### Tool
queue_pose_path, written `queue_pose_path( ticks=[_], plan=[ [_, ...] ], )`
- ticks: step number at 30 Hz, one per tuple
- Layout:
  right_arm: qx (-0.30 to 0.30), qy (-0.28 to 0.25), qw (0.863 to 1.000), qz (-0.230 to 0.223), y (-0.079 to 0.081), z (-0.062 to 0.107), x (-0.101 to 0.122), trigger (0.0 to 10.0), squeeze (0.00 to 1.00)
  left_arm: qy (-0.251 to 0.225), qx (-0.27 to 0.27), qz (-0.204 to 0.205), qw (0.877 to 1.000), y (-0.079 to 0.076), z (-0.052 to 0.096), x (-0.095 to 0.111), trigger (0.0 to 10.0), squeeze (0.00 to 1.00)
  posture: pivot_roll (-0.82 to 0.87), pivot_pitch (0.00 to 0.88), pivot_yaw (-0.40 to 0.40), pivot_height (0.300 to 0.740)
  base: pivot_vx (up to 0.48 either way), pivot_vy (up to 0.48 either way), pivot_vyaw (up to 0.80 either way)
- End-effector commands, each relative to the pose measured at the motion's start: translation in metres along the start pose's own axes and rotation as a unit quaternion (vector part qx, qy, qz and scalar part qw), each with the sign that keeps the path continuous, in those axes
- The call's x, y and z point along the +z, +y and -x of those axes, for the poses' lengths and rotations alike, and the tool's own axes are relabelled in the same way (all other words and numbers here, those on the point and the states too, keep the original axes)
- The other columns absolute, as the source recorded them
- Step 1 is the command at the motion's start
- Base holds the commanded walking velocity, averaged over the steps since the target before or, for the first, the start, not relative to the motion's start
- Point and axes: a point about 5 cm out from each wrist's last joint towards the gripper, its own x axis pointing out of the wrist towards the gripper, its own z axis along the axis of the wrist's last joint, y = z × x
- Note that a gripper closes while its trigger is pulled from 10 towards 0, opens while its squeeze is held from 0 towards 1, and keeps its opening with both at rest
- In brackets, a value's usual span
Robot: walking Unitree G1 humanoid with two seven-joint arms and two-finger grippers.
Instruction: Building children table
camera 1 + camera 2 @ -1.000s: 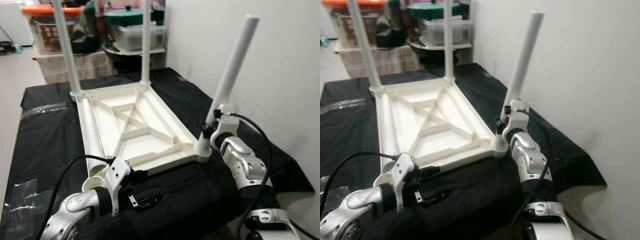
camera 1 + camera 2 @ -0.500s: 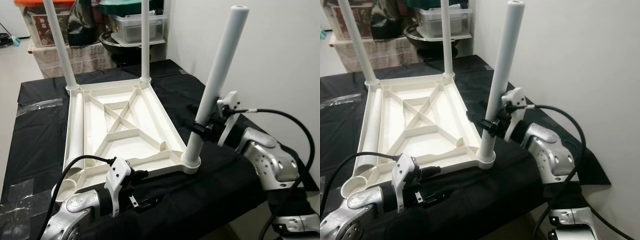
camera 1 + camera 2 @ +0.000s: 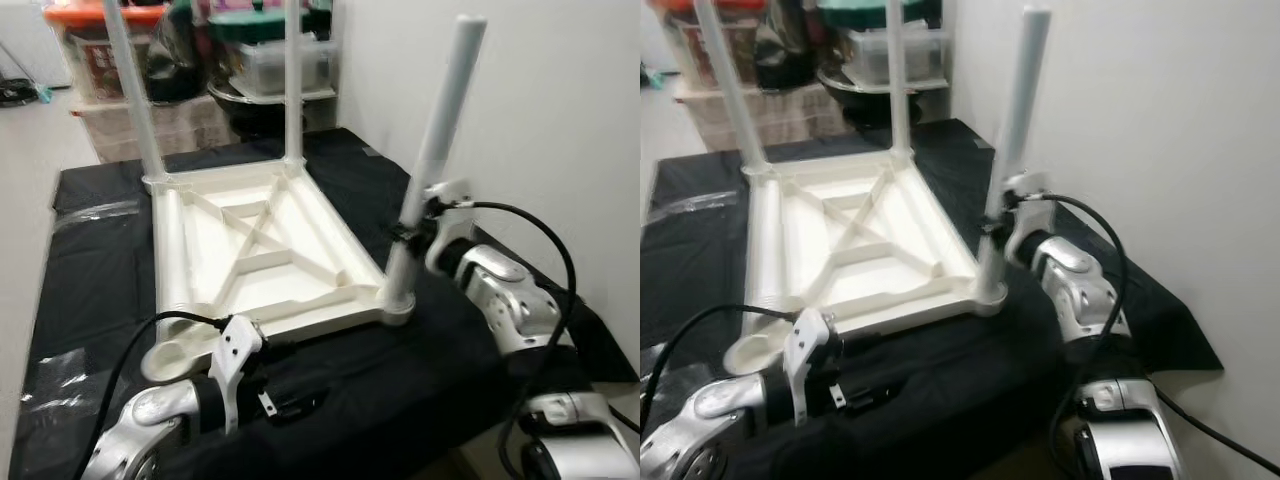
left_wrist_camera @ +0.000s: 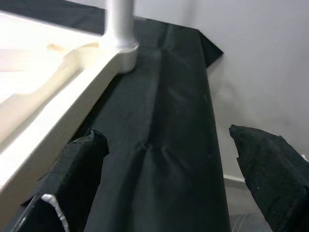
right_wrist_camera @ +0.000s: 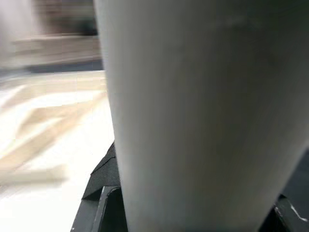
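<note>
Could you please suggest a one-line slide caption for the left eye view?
Right hand grips a white leg in the upturned tabletop's near corner socket.

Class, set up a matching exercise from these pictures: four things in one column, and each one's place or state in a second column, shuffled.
Things:
1. right gripper
2. left gripper
3. tabletop
4. near-left socket

States:
A. upside down on the black cloth
B. no leg in it
C. shut on a leg
D. open, low over the cloth by the tabletop's near edge

Pairs: 1-C, 2-D, 3-A, 4-B
</note>
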Motion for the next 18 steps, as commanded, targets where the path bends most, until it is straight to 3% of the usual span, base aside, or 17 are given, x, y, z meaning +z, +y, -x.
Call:
queue_pose_path(
  ticks=[1,2,3,4,5,6,7,8,13,14,16,17,18],
  plan=[
    [-0.123,0.102,0.987,-0.006,-0.027,0.006,-0.043,0.0,0.00,0.000,-0.002,0.001,1.000,-0.001,-0.001,-0.001,10.0,0.00,0.10,0.000,-0.070,0.740,0.000,0.000,0.00],
    [-0.123,0.102,0.987,-0.006,-0.027,0.006,-0.043,0.0,0.00,0.000,-0.002,0.001,1.000,-0.001,-0.001,-0.001,10.0,0.00,0.10,0.000,-0.070,0.740,0.000,0.000,0.00],
    [-0.117,0.091,0.989,-0.001,-0.020,0.006,-0.043,10.0,0.00,0.001,-0.002,0.001,1.000,-0.001,0.000,-0.001,10.0,0.00,0.10,0.000,-0.068,0.740,0.000,0.000,0.00],
    [-0.075,0.080,0.994,-0.001,-0.007,0.006,-0.043,10.0,0.00,0.002,-0.002,0.001,1.000,-0.001,0.001,-0.002,10.0,0.00,0.10,0.000,-0.068,0.740,0.000,0.000,0.00],
    [-0.075,0.080,0.994,-0.001,-0.007,0.006,-0.043,10.0,0.00,0.002,-0.002,0.001,1.000,-0.001,0.001,-0.002,10.0,0.00,0.10,0.000,-0.068,0.740,0.000,0.000,0.00],
    [-0.035,0.069,0.997,-0.009,0.004,0.006,-0.042,10.0,0.00,0.003,-0.002,0.001,1.000,-0.001,0.001,-0.002,10.0,0.00,0.10,0.000,-0.068,0.740,0.000,0.000,0.00],
    [-0.011,0.056,0.998,-0.020,0.009,0.007,-0.039,10.0,0.67,0.003,-0.002,0.001,1.000,-0.001,0.001,-0.002,10.0,0.00,0.10,0.000,-0.068,0.740,0.000,0.000,0.00],
    [0.015,0.045,0.998,-0.042,0.013,0.007,-0.035,10.0,1.00,0.001,-0.002,0.001,1.000,-0.001,0.000,-0.001,10.0,0.00,0.10,0.000,-0.070,0.740,0.000,0.000,0.00],
    [0.079,0.016,0.995,-0.051,0.021,0.008,-0.021,10.0,1.00,-0.001,-0.003,0.001,1.000,-0.001,-0.001,-0.001,10.0,0.00,0.09,0.000,-0.069,0.740,0.000,0.000,0.00],
    [0.142,-0.006,0.989,-0.051,0.029,0.010,-0.011,10.0,0.00,-0.001,-0.003,0.001,1.000,-0.001,-0.001,-0.001,10.0,0.00,0.09,0.000,-0.067,0.740,0.000,0.000,0.00],
    [0.270,-0.057,0.959,-0.059,0.044,0.024,0.009,10.0,0.00,-0.001,-0.004,0.001,1.000,-0.001,-0.002,-0.002,10.0,0.00,0.09,0.000,-0.066,0.740,0.000,0.000,0.00],
    [0.338,-0.075,0.937,-0.048,0.048,0.035,0.017,10.0,0.00,-0.001,-0.004,0.002,1.000,-0.001,-0.002,-0.002,10.0,0.00,0.09,0.000,-0.068,0.740,0.000,0.000,0.00],
    [0.338,-0.075,0.937,-0.048,0.048,0.035,0.017,10.0,0.00,-0.001,-0.004,0.002,1.000,-0.001,-0.002,-0.002,10.0,0.00,0.09,0.000,-0.068,0.740,0.000,0.000,0.00]
  ],
)
